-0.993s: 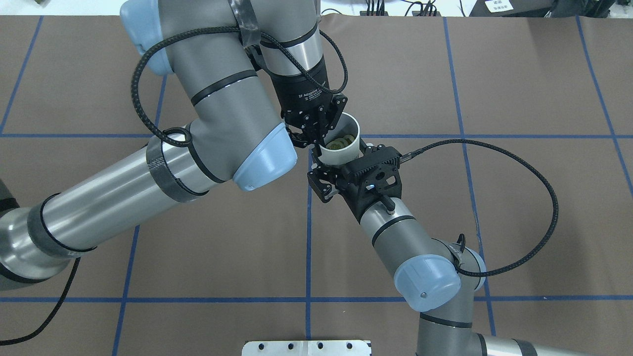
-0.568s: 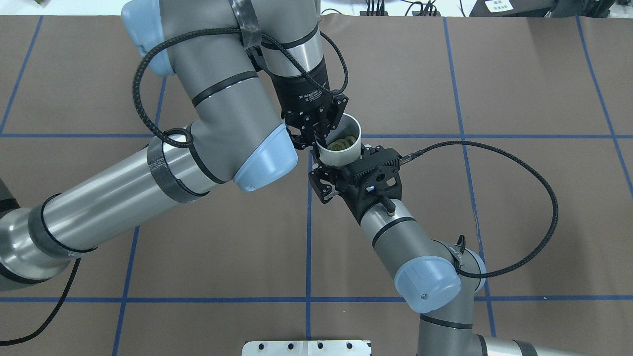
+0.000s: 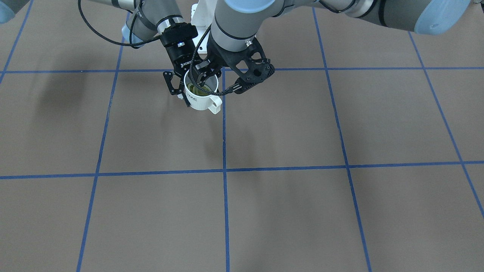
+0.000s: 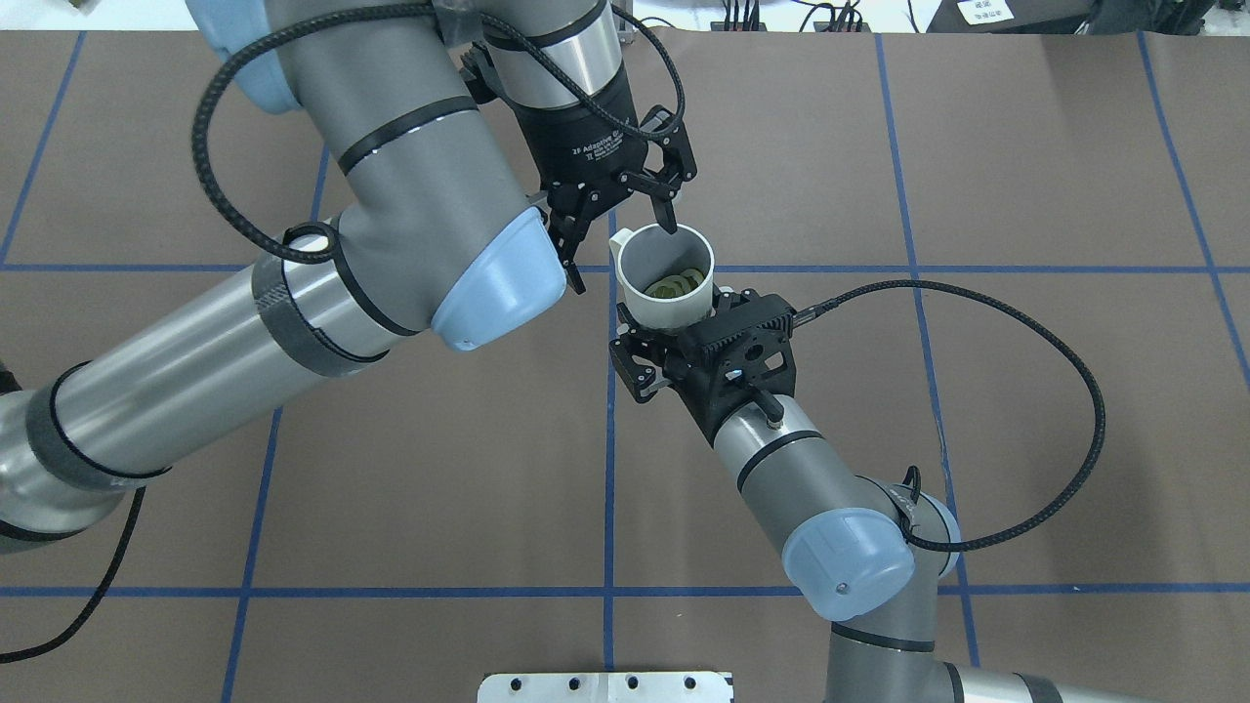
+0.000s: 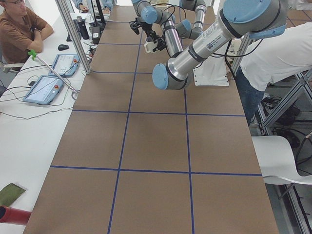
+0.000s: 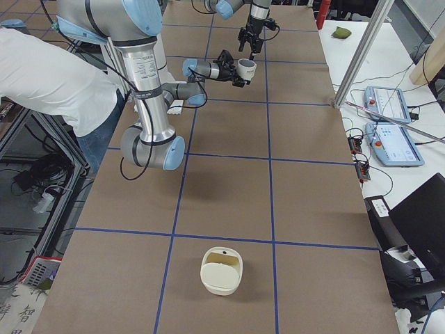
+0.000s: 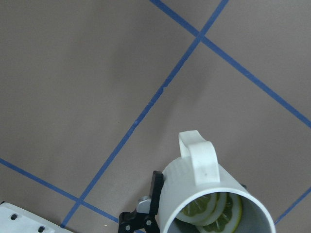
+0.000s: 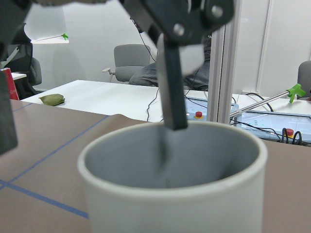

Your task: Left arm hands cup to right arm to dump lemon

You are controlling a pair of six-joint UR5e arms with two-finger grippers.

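The white cup (image 4: 656, 293) hangs above the table's middle with my right gripper (image 4: 672, 327) shut around its body from the side. Yellow-green lemon (image 4: 677, 283) slices lie inside it, also clear in the left wrist view as the lemon (image 7: 216, 213) under the squared handle (image 7: 199, 158). My left gripper (image 4: 623, 244) is open just above the cup. One of its fingers (image 4: 668, 217) hovers over the rim and the other stands off to the side. In the front view the cup (image 3: 200, 99) shows dark lettering. The right wrist view shows the cup (image 8: 170, 204) close up with a left finger (image 8: 172, 92) over its far rim.
A white basket-like container (image 6: 222, 271) sits on the brown mat toward the robot's right end. A metal plate (image 4: 605, 686) lies at the near edge. A person in white (image 6: 49, 76) stands by the robot base, and another person (image 5: 19, 29) sits at the side table.
My left gripper has opened, let go of the cup's rim and lifted back a little. The cup stays where it was in my right gripper.
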